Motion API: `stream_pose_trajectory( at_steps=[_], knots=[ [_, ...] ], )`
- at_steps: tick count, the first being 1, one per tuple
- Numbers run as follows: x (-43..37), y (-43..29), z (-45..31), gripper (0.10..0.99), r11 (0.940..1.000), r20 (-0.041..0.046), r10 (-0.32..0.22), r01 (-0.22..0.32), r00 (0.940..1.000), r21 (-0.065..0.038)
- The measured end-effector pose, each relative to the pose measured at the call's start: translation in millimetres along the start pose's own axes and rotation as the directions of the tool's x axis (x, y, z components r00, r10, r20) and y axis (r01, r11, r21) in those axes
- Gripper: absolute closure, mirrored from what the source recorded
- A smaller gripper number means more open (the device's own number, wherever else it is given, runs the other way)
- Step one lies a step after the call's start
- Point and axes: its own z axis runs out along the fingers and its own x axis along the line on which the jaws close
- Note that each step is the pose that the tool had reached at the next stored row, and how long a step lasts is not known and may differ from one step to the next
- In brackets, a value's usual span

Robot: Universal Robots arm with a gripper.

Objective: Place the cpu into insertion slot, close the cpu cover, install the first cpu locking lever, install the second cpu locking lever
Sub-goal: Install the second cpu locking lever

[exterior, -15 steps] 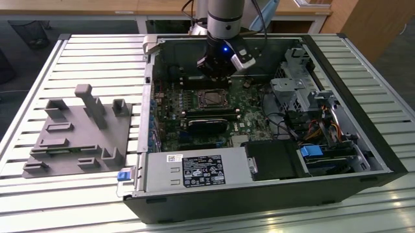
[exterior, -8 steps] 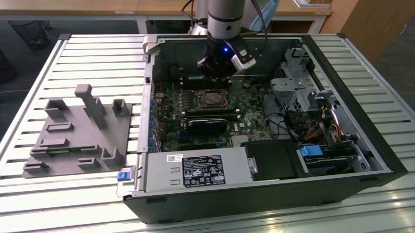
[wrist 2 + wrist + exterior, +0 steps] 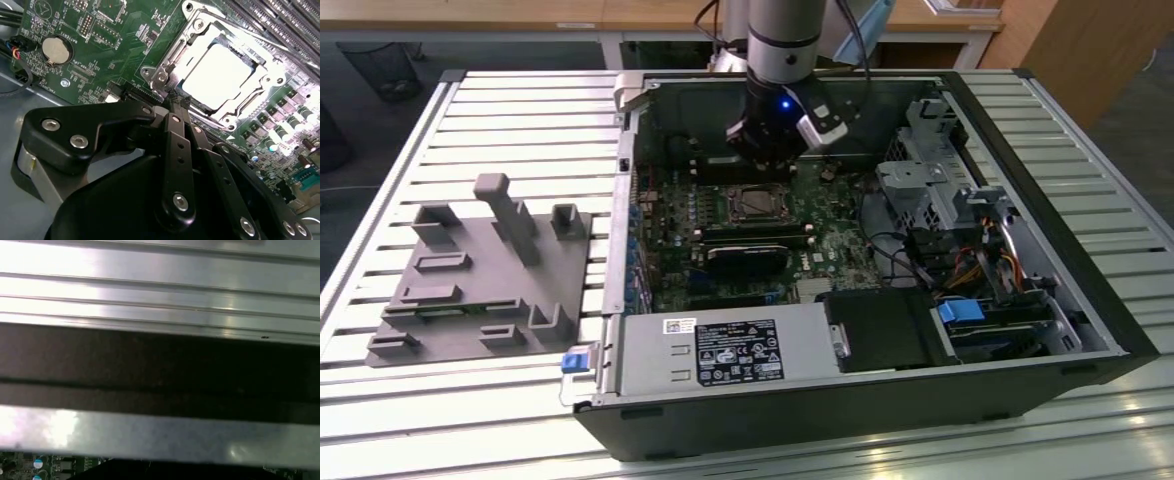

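Hanging inside the open computer case [image 3: 1014,300], the tool [image 3: 176,100] sits low over the green circuit board [image 3: 674,260], at the far edge of the insertion slot [image 3: 754,205] in the exterior view. In the second wrist view its black fingers [image 3: 172,135] meet at the tips, so the tool is closed, and the tips touch the metal edge of the cpu cover [image 3: 167,62] at one corner; whether something thin is pinched there, I cannot tell. The cpu [image 3: 222,75] lies flat in the slot, its silvery top showing through the cover's square window, and the frame lies down around it. Room is narrow here: the case's back wall [image 3: 720,100] stands just beyond the tool, the black memory slots [image 3: 750,233] run near the slot's other side, and the drive cage [image 3: 941,180] rises toward the exterior view's right. On the slatted desk [image 3: 494,110], well apart at the exterior view's left, stands a grey fixture [image 3: 480,275].
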Motion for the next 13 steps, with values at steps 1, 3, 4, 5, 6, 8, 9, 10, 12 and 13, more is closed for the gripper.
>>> stream_pose_trajectory(
  at_steps=[1,3,4,5,6,8,9,10,12,13],
  knots=[
    [0.0,-0.5,-0.1,0.980,1.0000,-0.0001,0.000,0.000,1.0000,0.000],
    [0.0,-0.6,-0.1,0.980,1.0000,0.0000,0.000,0.000,1.0000,0.000],
    [0.0,-0.7,-1.0,0.980,1.0000,-0.0001,0.000,0.000,1.0000,0.000],
    [0.0,-0.6,-2.9,0.980,1.0000,-0.0001,0.000,0.000,1.0000,0.000],
    [-0.1,-0.5,-6.2,0.980,1.0000,0.0000,0.000,0.000,1.0000,0.000],
    [-0.3,-0.2,-14.6,0.980,1.0000,0.0001,0.000,0.000,1.0000,-0.001],
    [-0.4,-0.1,-18.3,0.980,1.0000,0.0000,0.000,0.000,1.0000,0.000],
    [-0.5,0.1,-22.9,0.980,1.0000,0.0001,0.000,0.000,1.0000,-0.001],
    [-0.7,0.4,-30.6,0.980,1.0000,0.0000,0.000,0.000,1.0000,-0.001],
    [-0.7,0.4,-33.0,0.980,1.0000,-0.0001,0.000,0.000,1.0000,0.000]
  ],
)
